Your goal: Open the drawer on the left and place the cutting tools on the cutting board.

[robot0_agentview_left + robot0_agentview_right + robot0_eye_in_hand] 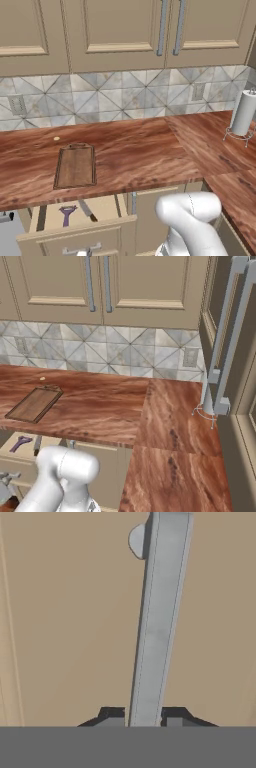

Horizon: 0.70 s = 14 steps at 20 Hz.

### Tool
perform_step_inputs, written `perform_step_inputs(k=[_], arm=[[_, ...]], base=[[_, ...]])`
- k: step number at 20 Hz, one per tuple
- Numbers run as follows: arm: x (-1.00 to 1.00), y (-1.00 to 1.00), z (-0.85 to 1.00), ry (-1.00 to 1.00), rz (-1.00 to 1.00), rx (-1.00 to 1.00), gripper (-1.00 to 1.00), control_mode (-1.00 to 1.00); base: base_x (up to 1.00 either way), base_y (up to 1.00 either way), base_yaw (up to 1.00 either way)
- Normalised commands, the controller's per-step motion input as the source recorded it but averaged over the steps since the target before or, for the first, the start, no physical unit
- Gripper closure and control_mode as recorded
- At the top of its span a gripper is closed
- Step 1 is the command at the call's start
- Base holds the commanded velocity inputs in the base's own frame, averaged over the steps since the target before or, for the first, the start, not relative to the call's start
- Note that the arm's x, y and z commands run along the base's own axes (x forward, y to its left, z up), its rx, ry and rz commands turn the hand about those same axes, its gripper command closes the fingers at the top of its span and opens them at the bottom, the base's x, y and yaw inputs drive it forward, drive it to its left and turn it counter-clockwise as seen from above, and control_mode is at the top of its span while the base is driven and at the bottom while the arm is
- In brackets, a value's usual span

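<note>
The silver bar handle (159, 622) runs between the dark tips of the pincer (145, 717), which is clamped on it. The drawer (80, 227) stands pulled out below the tabletop (150, 150), with the purple peeler (67, 214) and knife (87, 210) inside. Opening isn't done yet; next, pull farther, release the handle, rise, and reach the peeler for the cutting board (75, 166).

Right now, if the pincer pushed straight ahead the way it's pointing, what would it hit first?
The pincer is shut on the drawer's silver bar handle, so that bar is already between its tips. Straight beyond it is the beige drawer front, probably very close, though depth is hard to judge here.
</note>
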Motion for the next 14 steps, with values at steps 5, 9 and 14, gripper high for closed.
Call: perform_step_inputs(k=[5,9,14], arm=[[-1.00,0.13,-0.30,0.06,0.00,0.00,1.00,-1.00],[-1.00,0.13,-0.29,0.05,0.00,0.00,1.00,-1.00],[-1.00,0.06,-0.11,0.05,0.00,0.04,-1.00,-1.00]], base=[[0.00,0.00,0.00],[0.00,0.00,0.00],[0.00,0.00,0.00]])
